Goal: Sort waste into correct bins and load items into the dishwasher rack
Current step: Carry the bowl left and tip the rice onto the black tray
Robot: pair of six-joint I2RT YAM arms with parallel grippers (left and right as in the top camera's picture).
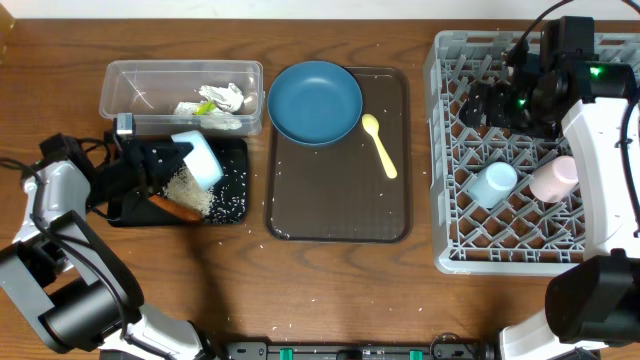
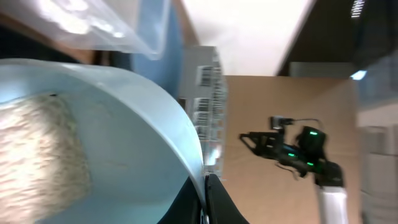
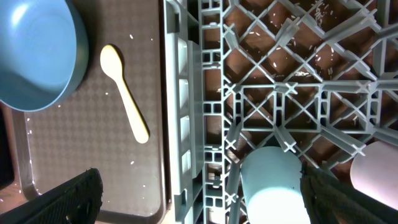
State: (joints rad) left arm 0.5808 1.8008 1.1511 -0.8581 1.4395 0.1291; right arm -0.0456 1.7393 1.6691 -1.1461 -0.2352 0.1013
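Now the left jaws, clamped on the white bowl [image 1: 200,158], tip rice [image 1: 190,190] onto the black tray [image 1: 238,150] beneath them; next I'd expect the bowl carried to the rack [image 1: 447,200] under the spread, empty right jaws.

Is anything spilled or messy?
Yes, loose white rice grains lie scattered across the black tray, on the brown tray and inside the dishwasher rack, not only in the pile below the tipped small white bowl.
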